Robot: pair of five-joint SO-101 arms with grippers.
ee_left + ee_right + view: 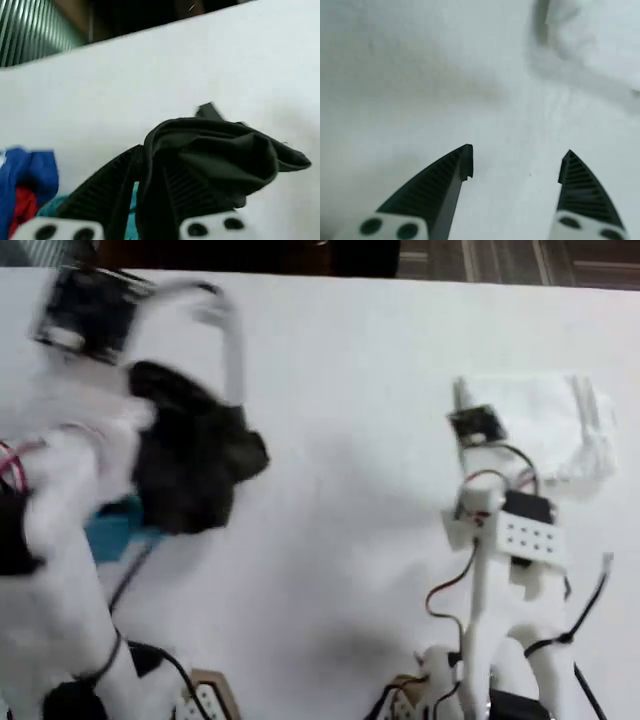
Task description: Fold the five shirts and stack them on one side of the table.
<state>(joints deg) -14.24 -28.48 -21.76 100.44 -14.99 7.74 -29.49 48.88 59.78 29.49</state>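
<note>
Clamped in the left jaws, by the look of the left wrist view: a crumpled black fabric shirt (215,160), bunched into a lump with no clear long axis. In the high view, that black shirt (195,460) at the left of the frame, over the white counter (340,390).

Beside it, toward the lower left of the high view, a scrap of teal cloth (115,528). At the lower left corner of the left wrist view, a blue garment (32,172) and a red one (22,210), touching each other.

At the upper right of the high view, a flat folded white shirt (545,425), pale against the counter; probably the start of the stack.

Spread wide open and holding nothing: the right jaws, over bare counter in the right wrist view, with what looks like the white shirt (580,35) beyond them at the upper right of that frame.

Judged next: laying the black shirt out flat. Room for that: the bare middle of the counter, to the right of the lump, between the two arms. Nearer by far, as the holder: the left arm (60,540). Well apart, across the open middle: the right arm (500,530).
</note>
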